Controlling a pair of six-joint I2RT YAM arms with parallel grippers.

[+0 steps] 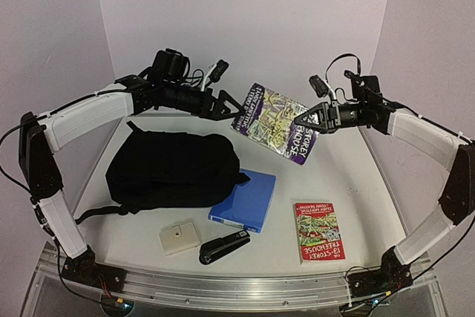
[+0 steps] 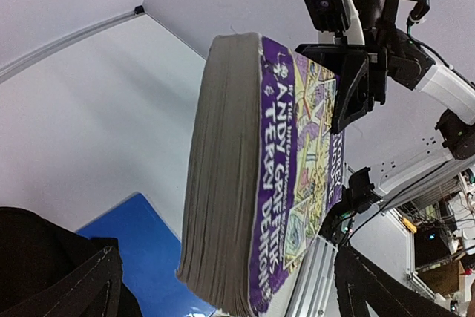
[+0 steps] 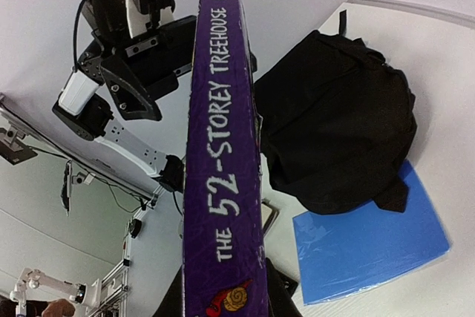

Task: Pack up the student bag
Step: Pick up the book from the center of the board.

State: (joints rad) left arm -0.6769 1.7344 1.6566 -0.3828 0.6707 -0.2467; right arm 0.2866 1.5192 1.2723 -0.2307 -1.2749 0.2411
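Right pincer (image 1: 303, 119) grips thick purple paperback book (image 1: 272, 121); left pincer (image 1: 231, 105) gapes wide.
Under the left one: large black soft fabric backpack (image 1: 174, 165), slumped, contents hidden.

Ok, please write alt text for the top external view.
The right arm's jaws grip a purple paperback book aloft, the left arm's jaws open beside it. On the white table lie a black fabric backpack, a blue folder, a red paperback and a black stapler.

The thick purple paperback book (image 3: 223, 146) hides the fingertips of the right end effector (image 1: 303, 119) from its wrist camera. Below it, the black fabric backpack (image 3: 334, 116) overlaps the flat blue folder (image 3: 371, 246) at one corner.
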